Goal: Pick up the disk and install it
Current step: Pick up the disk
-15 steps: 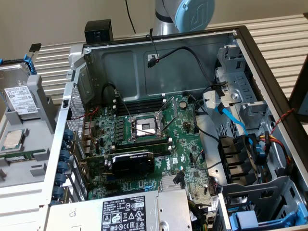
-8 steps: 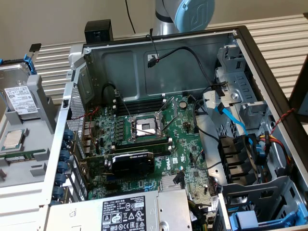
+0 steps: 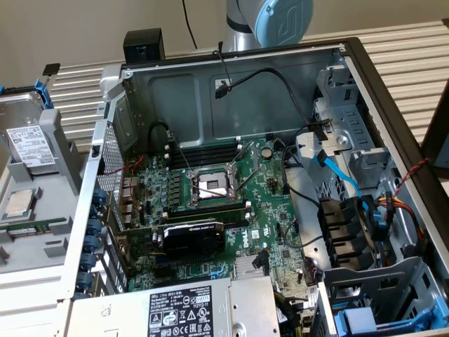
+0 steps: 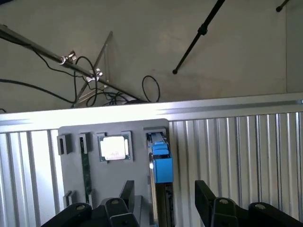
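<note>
Table notes. Top is pale ribbed metal (image 3: 400,42), ribs running across it. Two things sit directly on it. An open computer case (image 3: 210,98) lies on its side and takes up most of the surface. Just beside it, on the exterior view's left, is a grey parts holder (image 3: 59,210). In the holder, the disk (image 3: 31,144) stands on edge in a slot in its blue frame. A square silver processor chip (image 3: 19,203) lies flat in a recess, with a green memory stick (image 3: 28,228) next to it.

"DELL" can be read on the green circuit board inside the case, but the print on the white label of the disk (image 3: 31,144), just ahead of the gripper (image 4: 163,189), and on the grey box (image 3: 245,309) is too tiny.
</note>
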`<state>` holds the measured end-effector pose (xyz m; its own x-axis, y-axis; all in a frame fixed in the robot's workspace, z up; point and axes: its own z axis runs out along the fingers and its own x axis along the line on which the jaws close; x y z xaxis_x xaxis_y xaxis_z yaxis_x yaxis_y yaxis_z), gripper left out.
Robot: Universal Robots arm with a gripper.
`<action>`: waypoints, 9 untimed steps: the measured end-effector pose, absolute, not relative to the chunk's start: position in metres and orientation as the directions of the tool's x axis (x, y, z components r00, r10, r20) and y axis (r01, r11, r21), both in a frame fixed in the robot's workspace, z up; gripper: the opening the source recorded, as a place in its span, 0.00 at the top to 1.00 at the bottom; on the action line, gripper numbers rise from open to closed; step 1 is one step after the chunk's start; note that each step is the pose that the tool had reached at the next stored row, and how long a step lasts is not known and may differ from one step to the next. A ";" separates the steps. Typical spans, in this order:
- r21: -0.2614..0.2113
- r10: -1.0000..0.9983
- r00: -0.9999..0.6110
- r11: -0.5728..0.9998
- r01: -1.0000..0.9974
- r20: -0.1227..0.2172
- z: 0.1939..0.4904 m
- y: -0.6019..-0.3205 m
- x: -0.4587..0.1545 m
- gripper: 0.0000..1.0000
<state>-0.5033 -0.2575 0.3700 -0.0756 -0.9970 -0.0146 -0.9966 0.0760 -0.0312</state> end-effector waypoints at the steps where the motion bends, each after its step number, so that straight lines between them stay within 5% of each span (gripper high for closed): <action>1: -0.031 -0.998 -0.069 0.069 -0.997 -0.015 0.368 -0.257 -0.503 0.38; 9: -0.031 -0.999 0.028 -0.028 -0.999 -0.015 0.361 -0.257 -0.503 0.38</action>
